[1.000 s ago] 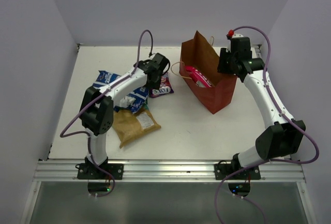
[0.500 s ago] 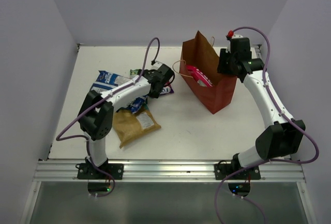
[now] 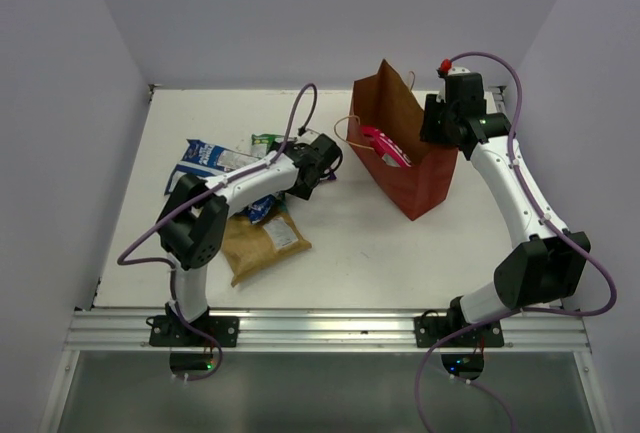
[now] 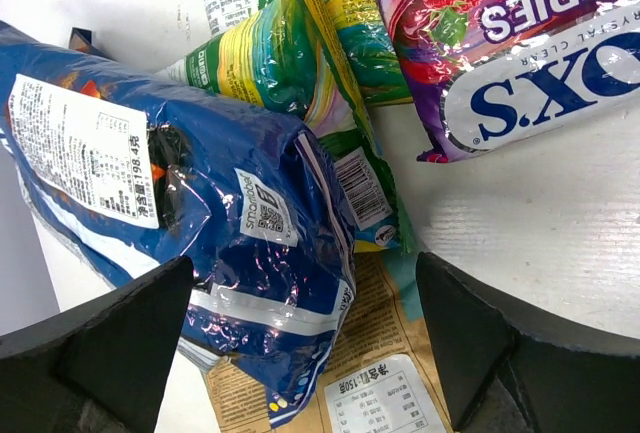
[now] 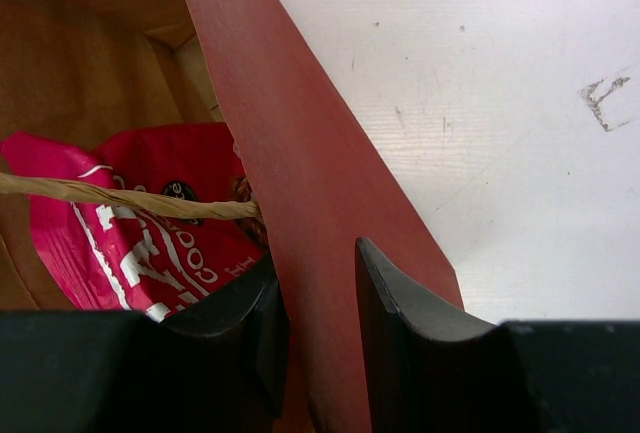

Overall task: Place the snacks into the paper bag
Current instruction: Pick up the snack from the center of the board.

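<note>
Patience: my right claw [image 5: 315, 293] straddles the paper bag [image 5: 290, 133] wall; my left claw [image 4: 305, 263], spread wide, should centre on the blue packet [image 4: 230, 183] before closing.

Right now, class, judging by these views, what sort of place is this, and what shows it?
Likely a robotics lab cell: two arms bolted to a metal rail, a white table boxed in by plain walls, snack packets and a paper bag.
</note>
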`<action>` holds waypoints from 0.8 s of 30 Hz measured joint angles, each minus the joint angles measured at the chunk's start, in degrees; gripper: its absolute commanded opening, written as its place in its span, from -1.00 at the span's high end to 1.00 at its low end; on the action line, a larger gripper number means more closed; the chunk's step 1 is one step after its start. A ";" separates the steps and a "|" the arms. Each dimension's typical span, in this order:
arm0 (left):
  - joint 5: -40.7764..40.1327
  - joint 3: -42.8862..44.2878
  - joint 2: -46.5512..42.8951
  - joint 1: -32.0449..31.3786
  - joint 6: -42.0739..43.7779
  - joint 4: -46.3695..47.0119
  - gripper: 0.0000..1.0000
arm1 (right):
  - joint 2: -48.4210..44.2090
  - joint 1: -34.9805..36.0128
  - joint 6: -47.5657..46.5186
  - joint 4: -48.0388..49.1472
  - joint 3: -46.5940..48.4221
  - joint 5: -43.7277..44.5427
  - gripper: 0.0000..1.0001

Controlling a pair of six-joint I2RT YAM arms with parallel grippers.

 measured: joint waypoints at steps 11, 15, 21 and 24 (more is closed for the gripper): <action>-5.25 -2.05 0.00 -0.35 -1.05 -1.73 -0.97 | 0.00 0.00 0.00 0.02 -0.09 -0.02 0.31; -5.57 -3.32 0.02 0.59 -1.03 -1.84 -0.96 | 0.00 0.00 -0.02 0.02 -0.09 -0.02 0.31; -5.64 -4.83 0.02 2.10 -1.05 -1.70 -0.80 | 0.00 0.00 -0.02 0.02 -0.09 -0.07 0.31; -5.53 -5.09 0.02 2.73 -1.05 -1.53 -0.61 | 0.00 0.00 0.00 0.04 -0.09 -0.09 0.31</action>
